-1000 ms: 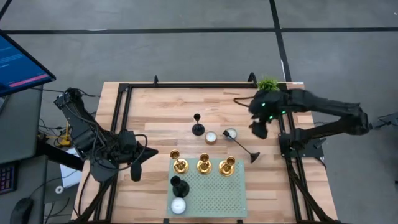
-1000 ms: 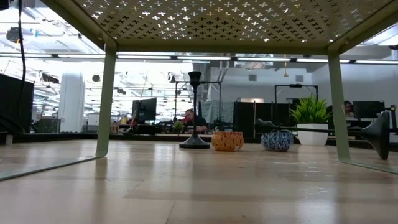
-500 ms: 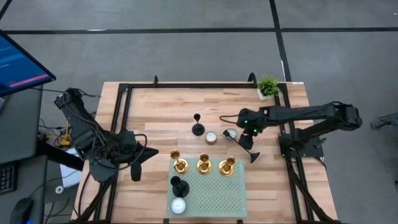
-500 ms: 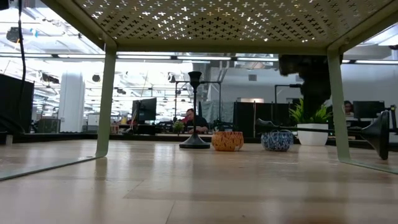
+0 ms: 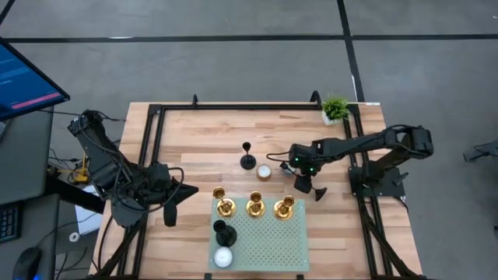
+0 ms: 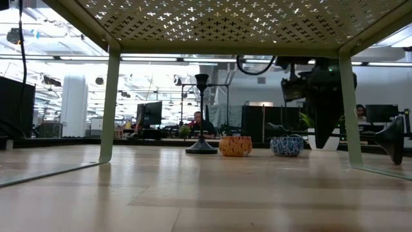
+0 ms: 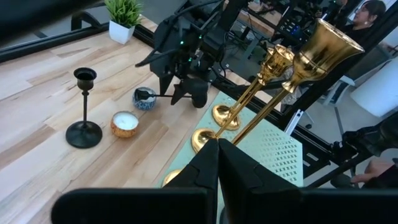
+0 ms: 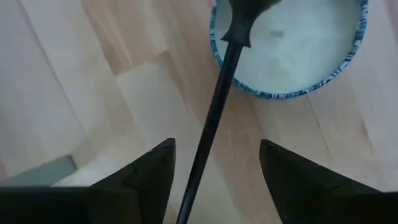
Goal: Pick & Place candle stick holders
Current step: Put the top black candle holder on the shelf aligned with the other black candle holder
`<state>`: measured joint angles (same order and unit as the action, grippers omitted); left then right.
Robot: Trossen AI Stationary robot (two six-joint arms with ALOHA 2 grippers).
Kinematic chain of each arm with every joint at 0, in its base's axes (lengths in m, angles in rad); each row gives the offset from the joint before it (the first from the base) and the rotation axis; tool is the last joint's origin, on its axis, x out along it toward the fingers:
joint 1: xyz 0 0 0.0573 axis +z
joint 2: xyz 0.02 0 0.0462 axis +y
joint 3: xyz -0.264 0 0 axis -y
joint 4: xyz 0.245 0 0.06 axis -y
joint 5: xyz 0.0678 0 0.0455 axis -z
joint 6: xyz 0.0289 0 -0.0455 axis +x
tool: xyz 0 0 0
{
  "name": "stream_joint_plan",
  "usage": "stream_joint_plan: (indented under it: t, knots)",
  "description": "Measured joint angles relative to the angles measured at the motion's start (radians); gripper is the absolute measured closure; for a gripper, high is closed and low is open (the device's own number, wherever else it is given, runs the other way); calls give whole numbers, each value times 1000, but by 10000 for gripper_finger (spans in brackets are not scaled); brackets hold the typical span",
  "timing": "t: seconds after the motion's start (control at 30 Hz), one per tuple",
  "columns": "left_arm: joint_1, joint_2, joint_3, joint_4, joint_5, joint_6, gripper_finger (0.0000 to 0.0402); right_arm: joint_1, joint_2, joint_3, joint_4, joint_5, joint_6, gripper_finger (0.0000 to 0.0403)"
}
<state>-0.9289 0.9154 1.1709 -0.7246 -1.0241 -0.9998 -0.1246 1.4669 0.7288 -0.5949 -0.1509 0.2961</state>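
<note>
Seen from above, the near edge of the wooden bench (image 5: 187, 132) carries a pale green perforated stand (image 5: 268, 245) bearing a white candle (image 5: 223, 257), an upright black holder (image 5: 223, 232) and, along its far edge, three gold candle stick holders (image 5: 255, 206). The left wrist view shows what the overhead view cannot: the tall slim stems and flared cups of the gold holders (image 7: 292, 68), with the left gripper (image 7: 217, 163) in front of them, its jaws pressed together on nothing, parked at the bench's left side (image 5: 171, 204). Beyond the stand lies a toppled black holder (image 5: 310, 187), its round base toward the right, its stem reaching toward a blue-patterned candle bowl (image 5: 289, 166). The right gripper (image 5: 300, 173) hangs directly over this stem. Only the right wrist view resolves the relation: the two dark fingers (image 8: 149, 171) stand apart on either side of the thin stem (image 8: 208, 146), not touching it, and the cup end lies over the blue-rimmed bowl (image 8: 292, 93). The low view, looking under the stand (image 6: 109, 103), shows the right gripper (image 6: 322, 113) pointing down near the bowl (image 6: 286, 145) and the fallen holder's base (image 6: 394, 138) on edge at far right. Farther back stand an orange candle bowl (image 5: 264, 172) and an upright black holder (image 5: 247, 156), and at the far right corner a small potted plant (image 5: 335, 108).
</note>
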Motion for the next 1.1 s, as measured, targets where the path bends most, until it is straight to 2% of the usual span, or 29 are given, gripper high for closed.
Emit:
stream_joint_plan:
  t: [0.13,0.3,0.33,0.57,0.73,0.93,1.1]
  knots:
    - [0,0,0,0,0,0,392,-1,13,0,-4,23,-18,231]
    - [0,0,0,3,0,1,392,-1,-29,0,-11,49,-12,371]
    - [0,0,0,3,0,1,392,-1,-45,0,-14,60,-9,385]
    - [0,0,0,7,0,19,392,-1,-245,0,-79,151,40,396]
    - [0,0,0,8,0,35,392,25,-482,13,-82,258,140,398]
    - [0,0,0,8,0,35,392,172,-723,109,-74,474,255,400]
    - [0,0,0,8,0,36,392,352,-774,246,-52,660,244,401]
